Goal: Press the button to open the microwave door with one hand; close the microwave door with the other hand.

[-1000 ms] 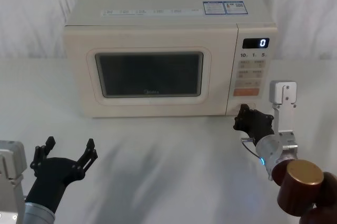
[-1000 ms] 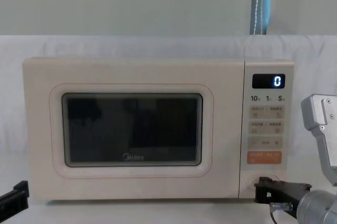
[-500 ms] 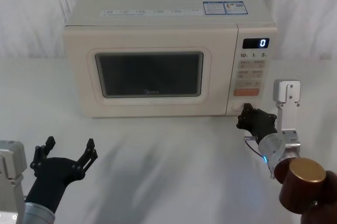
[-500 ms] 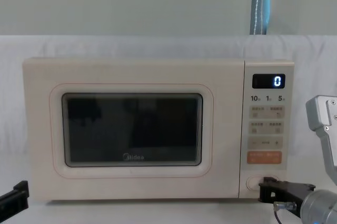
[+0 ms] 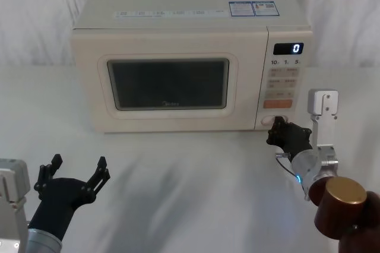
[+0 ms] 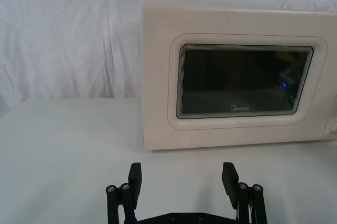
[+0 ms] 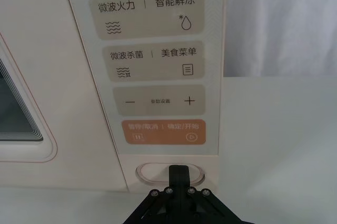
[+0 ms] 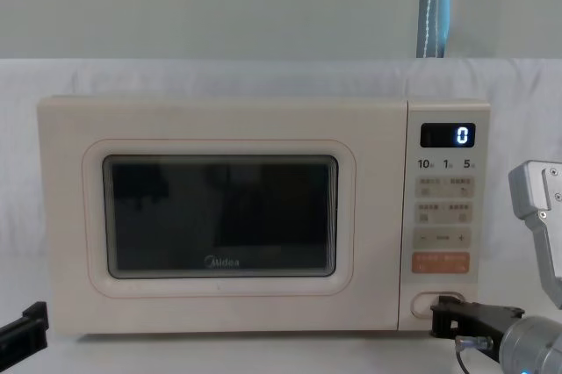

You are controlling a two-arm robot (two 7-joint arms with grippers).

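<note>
**Fingertip at the button, door not yet open**

We judge we are in the first step: the press. The door (image 5: 168,84) sits flush with the microwave (image 5: 190,9) front, so the latch has not released. The button (image 7: 169,173) lies at the bottom of the control panel, under the orange key (image 7: 163,131), toward the table's right side.

Our right gripper (image 5: 278,131) reaches forward low over the table (image 5: 196,176), forearm rising from the near right corner. Its fingers are clenched together into a single black tip, which in the right wrist view overlaps the button's lower middle; we cannot tell whether it is touching or just short. The next move, in our judgement, calls for a short straight push into the button, keeping the tip centred and clear of the orange key.

Our left gripper (image 5: 72,177) waits by the table's near left corner, fingers released and spread wide, pointed toward the door, ready to swing it shut once it opens.
</note>
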